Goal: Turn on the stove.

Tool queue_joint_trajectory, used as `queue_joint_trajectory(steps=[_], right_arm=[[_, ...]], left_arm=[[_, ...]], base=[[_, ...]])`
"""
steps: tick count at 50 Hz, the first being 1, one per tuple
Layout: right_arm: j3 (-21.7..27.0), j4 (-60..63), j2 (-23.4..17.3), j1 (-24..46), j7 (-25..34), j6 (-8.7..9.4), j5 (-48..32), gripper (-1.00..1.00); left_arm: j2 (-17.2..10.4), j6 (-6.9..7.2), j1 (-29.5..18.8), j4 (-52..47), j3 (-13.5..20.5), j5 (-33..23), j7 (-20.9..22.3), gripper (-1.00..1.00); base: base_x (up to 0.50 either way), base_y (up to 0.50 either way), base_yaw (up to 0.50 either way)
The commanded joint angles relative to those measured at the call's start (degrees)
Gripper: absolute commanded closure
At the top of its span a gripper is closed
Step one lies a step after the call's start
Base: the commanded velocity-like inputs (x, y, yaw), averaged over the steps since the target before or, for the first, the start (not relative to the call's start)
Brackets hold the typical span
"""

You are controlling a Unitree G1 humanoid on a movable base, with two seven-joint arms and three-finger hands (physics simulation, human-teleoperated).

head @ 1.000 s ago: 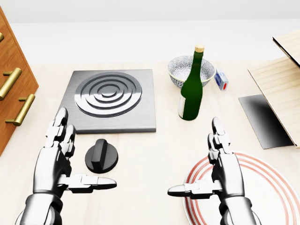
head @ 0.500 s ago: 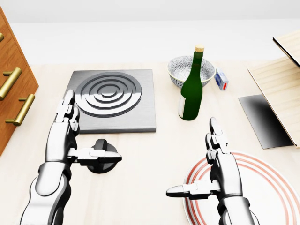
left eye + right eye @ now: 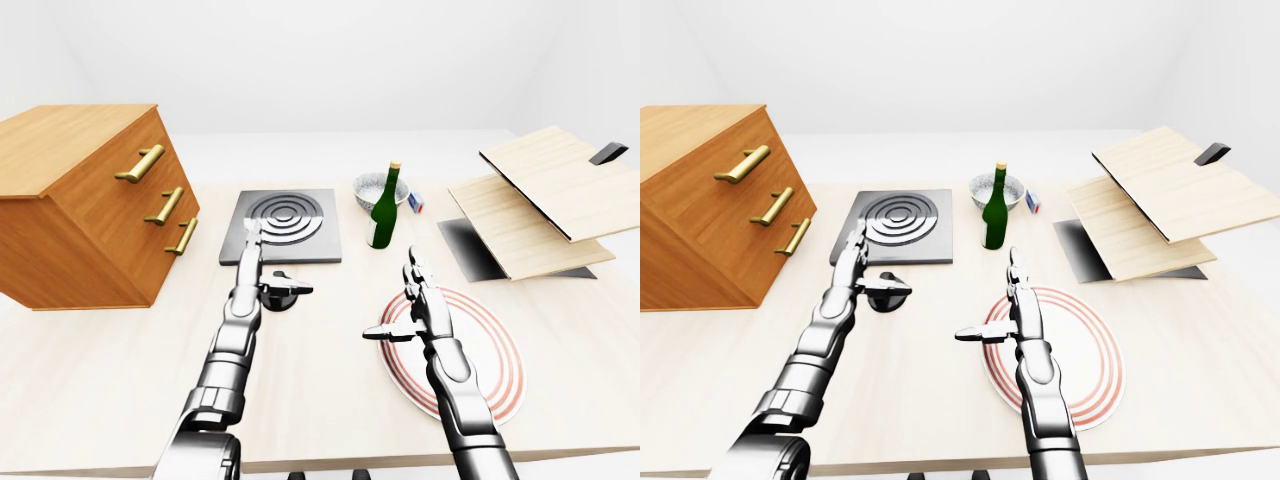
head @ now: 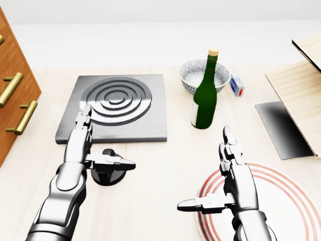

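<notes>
Far left of the head view: wooden drawer unit with brass bar handles, standing on the pale tabletop.

Just right of it, the left hand is open, fingers straight and pointing toward the top of the view, thumb stuck out sideways. The thumb lies across the top of the black stove knob; the fingers stand to the knob's left, over the lower edge of the stove plate. No closure round the knob visible. Whether the thumb actually touches the knob's ridge: cannot tell from these views.

Knob sits on the table just below the stove plate's lower edge, toward its left half. Plate is grey metal with concentric rings; no glow or indicator seen, so judged not yet on.

Step in hand, as I read it: getting a grasp on the knob. To do it well: lower the palm so the knob's raised ridge lies between thumb and fingers, close on the ridge rather than the round skirt, then rotate from the wrist about the knob's vertical axis. Keep the hand centred; an off-axis pinch would likely slip.

Right of the plate: green glass bottle, upright, with a patterned bowl behind it and a small blue-and-white item beside that.

Right hand open, idle, above the red-ringed plate. Wooden boards at far right.
</notes>
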State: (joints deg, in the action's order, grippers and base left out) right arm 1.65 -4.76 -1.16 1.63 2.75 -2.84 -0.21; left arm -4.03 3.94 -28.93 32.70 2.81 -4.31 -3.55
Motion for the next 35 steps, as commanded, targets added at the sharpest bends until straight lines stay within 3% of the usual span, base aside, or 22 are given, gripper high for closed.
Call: queue_joint_trajectory(steps=[1, 7, 12, 13, 29, 35], right_arm=[[0.1, -0.3, 0.0, 0.1, 0.1, 0.00, 0.1, -1.00], [0.0, -0.6, -0.1, 0.3, 0.2, -0.11, -0.1, -1.00], [-0.1, -0.5, 0.0, 0.2, 0.2, 0.03, -0.2, -1.00], [-0.1, -0.9, 0.0, 0.4, 0.2, 0.01, -0.3, -1.00], [-0.1, -0.4, 0.0, 0.1, 0.1, 0.29, -0.3, -1.00], [-0.1, -0.7, 0.0, 0.2, 0.2, 0.05, -0.3, -1.00]], left_arm=[[0.0, -1.98, -2.6, 7.0, -0.2, -0.8, -1.3, -1.00], [0.0, -3.06, -1.8, 7.8, -0.3, -1.1, -1.1, -1.00], [-0.4, -4.78, -2.7, 10.6, 0.1, -1.1, -1.2, -1.00], [-0.6, -7.59, 2.5, 7.8, 0.0, -1.2, -0.9, -1.00], [-0.4, -8.78, 7.5, 3.9, -0.2, -1.7, 0.6, -1.00], [0.2, -7.45, 10.1, -1.0, -0.7, -2.6, 1.5, -1.00]], base=[[0.00, 0.00, 0.00], [0.00, 0.00, 0.00], [0.00, 0.00, 0.00], [0.00, 0.00, 0.00], [0.00, 0.00, 0.00], [0.00, 0.00, 0.00]])
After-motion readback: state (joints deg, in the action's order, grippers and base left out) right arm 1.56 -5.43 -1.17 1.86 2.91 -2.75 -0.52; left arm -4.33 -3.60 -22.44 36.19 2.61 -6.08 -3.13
